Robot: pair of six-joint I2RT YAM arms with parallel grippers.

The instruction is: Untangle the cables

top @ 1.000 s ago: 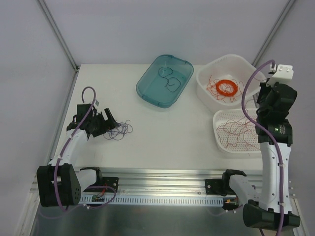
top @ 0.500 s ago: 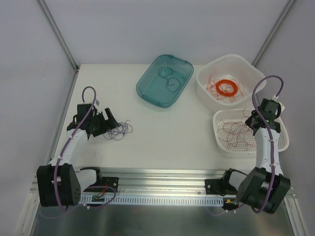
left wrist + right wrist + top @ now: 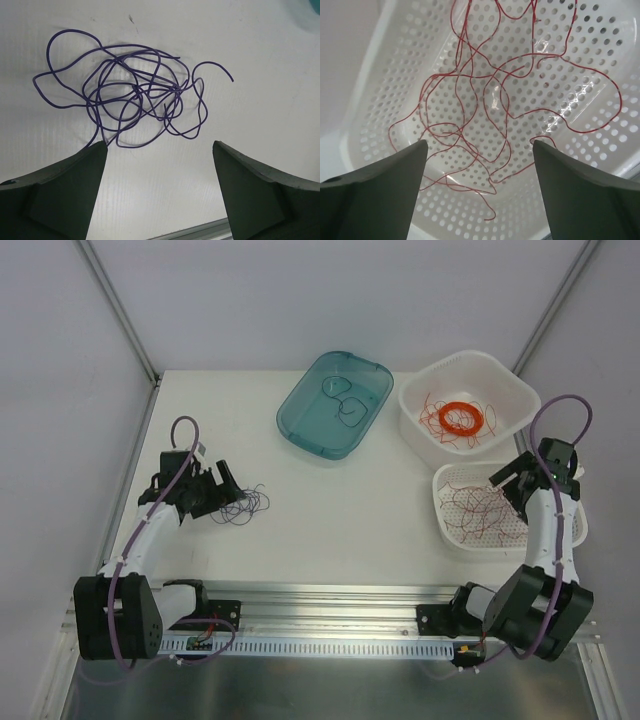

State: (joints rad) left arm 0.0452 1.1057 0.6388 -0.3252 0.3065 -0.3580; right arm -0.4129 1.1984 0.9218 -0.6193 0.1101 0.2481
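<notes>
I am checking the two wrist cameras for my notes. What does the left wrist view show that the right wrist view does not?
Only the left wrist view: a loose tangle of thin purple wire lying on the white table, just beyond the left gripper. Only the right wrist view: thin red wires spread in a white perforated plastic basket, beneath the right gripper. Both: dark jaws wide apart at the bottom edge, holding nothing.
</notes>
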